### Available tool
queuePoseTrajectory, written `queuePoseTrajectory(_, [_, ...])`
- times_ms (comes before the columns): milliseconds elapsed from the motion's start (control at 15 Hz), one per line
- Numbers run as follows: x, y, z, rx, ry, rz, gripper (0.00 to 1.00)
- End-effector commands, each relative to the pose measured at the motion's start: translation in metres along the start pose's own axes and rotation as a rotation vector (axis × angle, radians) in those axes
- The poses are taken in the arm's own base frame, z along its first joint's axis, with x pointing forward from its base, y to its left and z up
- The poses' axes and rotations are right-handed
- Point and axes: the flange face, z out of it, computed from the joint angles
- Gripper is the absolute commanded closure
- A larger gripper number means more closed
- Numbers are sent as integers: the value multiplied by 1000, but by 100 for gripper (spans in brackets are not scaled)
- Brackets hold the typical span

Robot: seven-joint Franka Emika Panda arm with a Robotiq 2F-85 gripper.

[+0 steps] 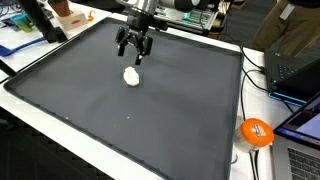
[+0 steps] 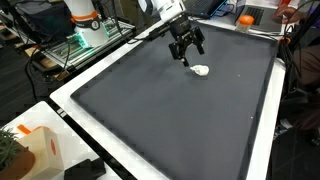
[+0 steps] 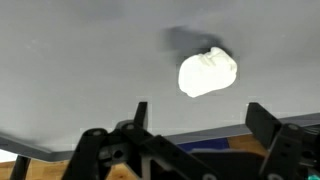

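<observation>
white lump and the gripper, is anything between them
Nothing. In the wrist view only bare grey mat separates the open gripper from the white lump; both exterior views agree.

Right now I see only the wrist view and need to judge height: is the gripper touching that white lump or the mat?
Observer: No. In both exterior views the gripper hangs open above the dark mat, apart from the white lump.
Operator: Anything else nearby?
Observer: A round orange object lies off the mat, past its white border.
Operator: And elsewhere?
Observer: In an exterior view an orange-and-white box stands beyond another corner of the mat.
</observation>
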Motion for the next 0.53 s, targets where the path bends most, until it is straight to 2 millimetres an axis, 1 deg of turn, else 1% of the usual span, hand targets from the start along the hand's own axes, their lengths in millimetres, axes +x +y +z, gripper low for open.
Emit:
queuePoseTrajectory(0, [5,21,-31,35,-159,-49,0])
queuePoseTrajectory(67, [4,32,-26,26,-202,-78,0])
queuePoseTrajectory(133, [5,37,-23,12,-244,-108,0])
queuePoseTrajectory(200, [9,41,-18,-16,-273,-137,0])
queuePoseTrajectory(267, [19,45,-11,-49,-295,-169,0])
queuePoseTrajectory(333, [31,45,-11,-71,-326,-210,0])
queuePoseTrajectory(400, [22,47,-16,-24,-281,-167,0])
queuePoseTrajectory(467, [28,49,-17,-39,-293,-185,0])
